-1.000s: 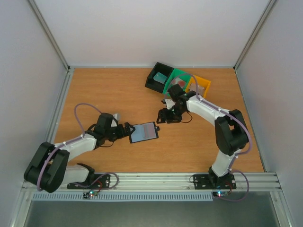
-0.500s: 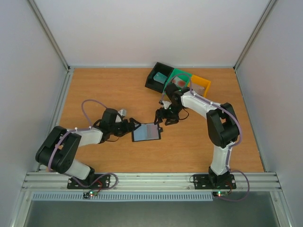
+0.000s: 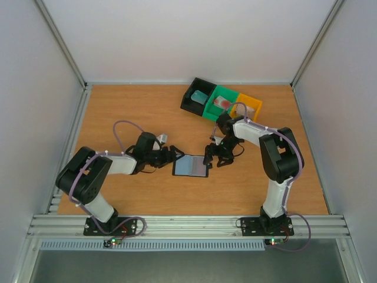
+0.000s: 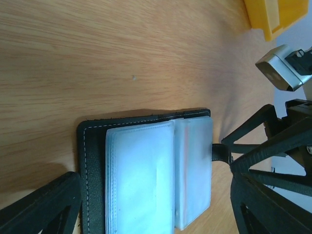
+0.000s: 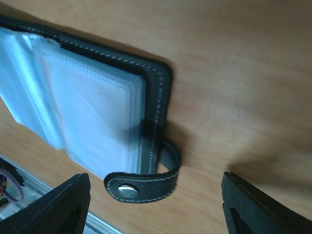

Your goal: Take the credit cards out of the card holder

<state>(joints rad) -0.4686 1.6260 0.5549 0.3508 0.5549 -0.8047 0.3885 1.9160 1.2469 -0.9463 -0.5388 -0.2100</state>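
The card holder (image 3: 191, 167) lies open on the table, a black cover with pale blue pockets (image 4: 146, 180) facing up. My left gripper (image 3: 174, 155) is at its left edge, open, with one finger on either side of the holder (image 4: 146, 217). My right gripper (image 3: 212, 158) is at the holder's right edge, open. The snap strap (image 5: 146, 185) curls between its fingers without touching them. A teal credit card (image 3: 199, 96) lies in the black tray and a red/pink one (image 3: 222, 102) in the green tray. I cannot tell whether any card is in the pockets.
Black (image 3: 189, 101), green (image 3: 212, 109) and orange (image 3: 252, 109) trays stand in a row at the back, just behind the right arm. Metal rails run along the table's left side and its front edge.
The left arm has stretched to the right and the card holder has slid right with it. The right gripper has come down from behind to the holder's right edge. The left jaws narrowed slightly.
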